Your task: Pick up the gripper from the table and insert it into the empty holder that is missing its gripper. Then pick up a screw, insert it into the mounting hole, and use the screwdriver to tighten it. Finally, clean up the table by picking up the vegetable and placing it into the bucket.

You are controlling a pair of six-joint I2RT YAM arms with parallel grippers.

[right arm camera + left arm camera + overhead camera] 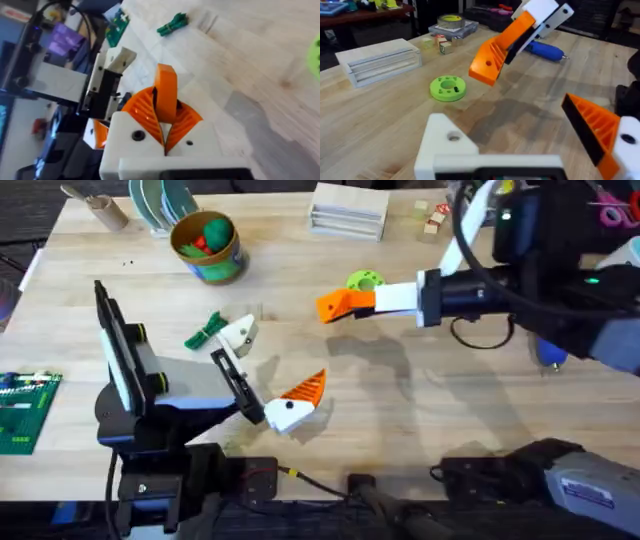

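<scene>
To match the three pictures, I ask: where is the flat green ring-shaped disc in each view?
Overhead: green disc, upper centre, just beyond the held orange gripper.
Left wrist: on the table beside that orange gripper.
Right wrist: partly cut off, beyond the orange gripper.
Shared landmark: orange gripper.

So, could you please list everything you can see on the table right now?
the bucket: one, yellow rim, far left, toys inside
the vegetable: one, green, beside the holder
ring disc: one, green, mid-table
the screwdriver: one, blue, right side
box: one, white, far edge
baseplate: one, green, left edge
the gripper: one, orange, clamped in the right gripper
the holder: one, white, bare finger of the left gripper
left gripper: open
right gripper: shut, above the table
</scene>
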